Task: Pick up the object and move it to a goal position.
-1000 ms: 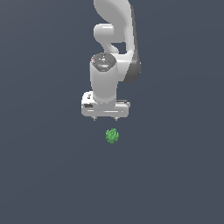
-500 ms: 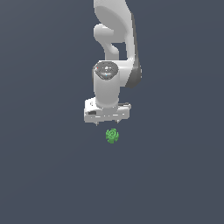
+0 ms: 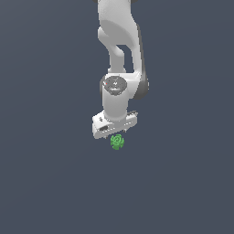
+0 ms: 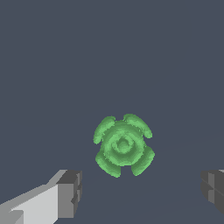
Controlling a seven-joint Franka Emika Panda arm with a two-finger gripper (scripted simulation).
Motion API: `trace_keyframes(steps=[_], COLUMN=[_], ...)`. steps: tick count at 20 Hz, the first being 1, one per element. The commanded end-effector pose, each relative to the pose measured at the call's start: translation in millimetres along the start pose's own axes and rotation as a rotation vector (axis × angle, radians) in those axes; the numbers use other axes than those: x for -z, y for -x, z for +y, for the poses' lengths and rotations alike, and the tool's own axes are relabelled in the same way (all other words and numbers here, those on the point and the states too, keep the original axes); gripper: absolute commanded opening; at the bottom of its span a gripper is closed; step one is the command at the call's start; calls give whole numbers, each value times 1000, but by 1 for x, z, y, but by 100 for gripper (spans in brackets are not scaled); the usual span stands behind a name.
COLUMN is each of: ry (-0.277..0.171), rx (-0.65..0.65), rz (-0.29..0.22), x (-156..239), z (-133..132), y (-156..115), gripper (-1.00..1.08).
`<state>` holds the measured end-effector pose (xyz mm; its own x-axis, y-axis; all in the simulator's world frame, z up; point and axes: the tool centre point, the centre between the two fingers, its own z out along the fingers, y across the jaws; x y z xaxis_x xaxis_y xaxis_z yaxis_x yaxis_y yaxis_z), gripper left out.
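The object [image 3: 117,141] is a tiny bright green lumpy thing with a pale swirl, lying on the dark grey floor. My white gripper [image 3: 115,134] hangs directly over it, its hand almost touching the object's top in the exterior view. The wrist view shows the object [image 4: 124,145] as a lobed green rosette, and my gripper [image 4: 140,192] is open. One grey fingertip [image 4: 69,192] and the other [image 4: 213,189] stand wide apart on either side, with nothing held between them. The object lies a little off the line joining the tips.
A flat dark grey floor [image 3: 55,183] surrounds the object on every side. The white arm [image 3: 118,41] rises straight up behind the gripper. No other objects show.
The gripper has come down toward the object and now sits just above it. The object has not moved.
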<state>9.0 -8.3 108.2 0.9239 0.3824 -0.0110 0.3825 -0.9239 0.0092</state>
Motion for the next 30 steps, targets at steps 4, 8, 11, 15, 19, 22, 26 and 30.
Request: trace_keyframes(steps=[4, 8, 11, 15, 19, 22, 26, 30], ry=[-5, -8, -8, -8, -8, -8, -8, -8], rx=[93, 129, 140, 136, 138, 139, 141, 141], rz=[7, 11, 12, 11, 11, 11, 11, 12], x=[-12, -17, -18, -20, -32, -49, -65, -68], z=[-4, -6, -6, -6, -7, -7, -7, -7], y=[-6, -8, -9, -8, -8, -8, -8, -9], gripper=[100, 100, 100, 100, 100, 100, 100, 100])
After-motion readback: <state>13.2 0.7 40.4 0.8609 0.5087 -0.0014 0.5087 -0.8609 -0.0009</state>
